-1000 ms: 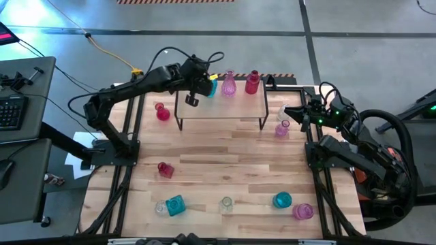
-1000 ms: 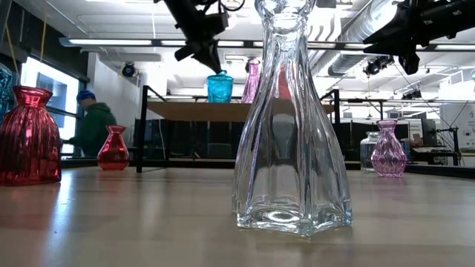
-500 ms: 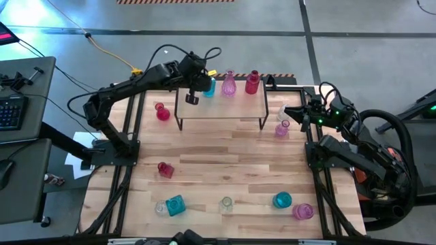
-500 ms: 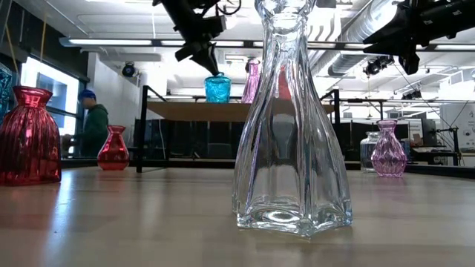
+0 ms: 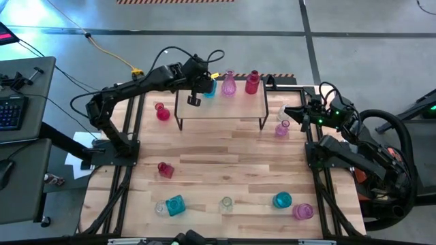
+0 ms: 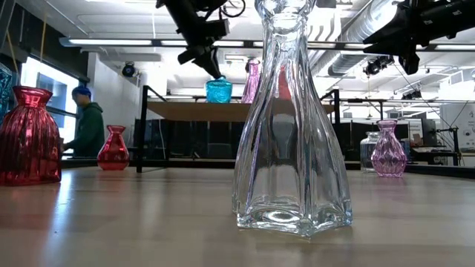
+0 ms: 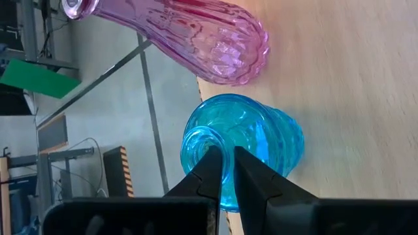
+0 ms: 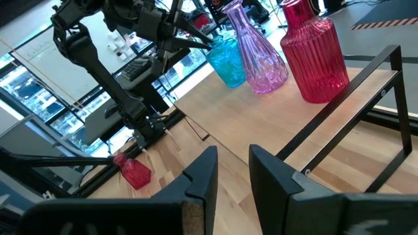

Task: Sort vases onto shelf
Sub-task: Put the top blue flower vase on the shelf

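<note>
Your left pincer (image 7: pixel 223 171) hangs over the shelf (image 5: pixel 231 105) at its back left corner, fingers pressed together with the thin glass rim between them, their tips at the mouth of the teal vase (image 7: pixel 243 145), which stands on the shelf beside the pink vase (image 5: pixel 229 85) and the red vase (image 5: pixel 253 82). Your right pincer (image 8: pixel 230 171) waits near the bench's right edge, beside the shelf's right end, slightly parted and holding nothing. The other vases lie scattered across the bench (image 5: pixel 225 160), among them the clear bottle-shaped vase (image 6: pixel 289 119) near the front edge. Treat all of them as thin glass: probably light, rigid, slick and easily cracked or tipped. I would take each by its narrow neck just under the lip, squeeze gently, and lift straight up so it does not knock a neighbour.
</note>
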`<state>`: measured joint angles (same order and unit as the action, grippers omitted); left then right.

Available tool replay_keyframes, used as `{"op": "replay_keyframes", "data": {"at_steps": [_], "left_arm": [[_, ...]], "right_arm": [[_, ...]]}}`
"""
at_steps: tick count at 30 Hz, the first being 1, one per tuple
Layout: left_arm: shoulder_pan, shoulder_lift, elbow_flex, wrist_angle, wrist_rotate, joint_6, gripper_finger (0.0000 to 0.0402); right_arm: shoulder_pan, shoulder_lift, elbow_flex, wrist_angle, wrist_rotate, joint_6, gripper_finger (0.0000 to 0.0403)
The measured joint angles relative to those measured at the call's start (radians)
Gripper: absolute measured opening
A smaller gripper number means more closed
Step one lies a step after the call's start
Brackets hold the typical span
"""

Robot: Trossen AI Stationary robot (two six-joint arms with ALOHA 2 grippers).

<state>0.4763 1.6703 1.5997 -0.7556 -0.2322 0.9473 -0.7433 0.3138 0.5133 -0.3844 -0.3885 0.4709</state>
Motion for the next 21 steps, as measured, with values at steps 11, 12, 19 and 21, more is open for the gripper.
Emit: {"op": "replay_keyframes", "data": {"at_steps": [11, 12, 19, 21], "left_arm": [[0.002, 0.0, -0.001, 0.0, 0.001, -0.003, 0.0022], [0.002, 0.0, -0.001, 0.0, -0.001, -0.003, 0.0026], [0.002, 0.0, -0.002, -0.002, -0.008, -0.003, 0.0063], [0.002, 0.0, -0.002, -0.001, -0.013, -0.004, 0.0069]], "right_arm": [[0.0, 0.0, 0.0, 0.0, 0.0, 0.0, 0.0069], [0.0, 0.0, 0.0, 0.0, 0.0, 0.0, 0.0069], [0.0, 0.0, 0.0, 0.0, 0.0, 0.0, 0.0069], [0.0, 0.0, 0.0, 0.0, 0.0, 0.0, 0.0069]]}}
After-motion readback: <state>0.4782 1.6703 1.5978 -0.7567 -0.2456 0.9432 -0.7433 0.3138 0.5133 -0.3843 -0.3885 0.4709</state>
